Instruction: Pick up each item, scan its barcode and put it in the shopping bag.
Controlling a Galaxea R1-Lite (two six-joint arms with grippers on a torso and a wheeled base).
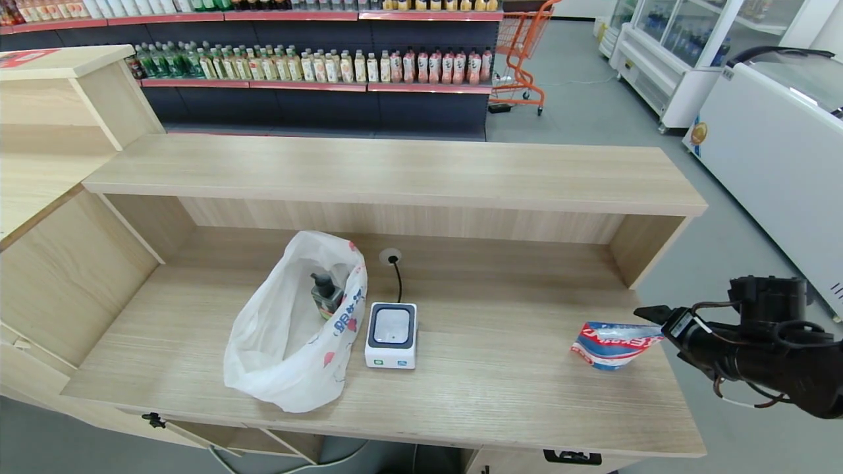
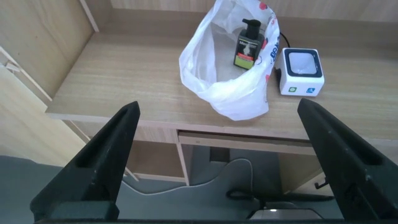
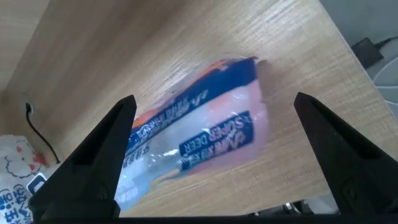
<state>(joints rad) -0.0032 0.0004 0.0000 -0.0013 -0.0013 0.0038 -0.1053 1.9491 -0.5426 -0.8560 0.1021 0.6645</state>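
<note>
Shopping bag (image 1: 276, 368) is set open on the left half of the counter (image 1: 514, 395), with a pump bottle (image 1: 326, 294) standing inside it; the left gripper (image 2: 217, 107) is held off the front edge before the bag, jaws wide apart and empty. Just beside the bag's right, the scanner (image 1: 391, 334) is placed face up. The pouch (image 1: 609, 342) is found near the right edge, its long axis laid roughly left to right. The right gripper (image 3: 214, 101) is poised at that edge, jaws apart, with the pouch just ahead and not clamped; this arm is judged the nearer, and a wrist turn may be needed so that the narrow side is gripped
</note>
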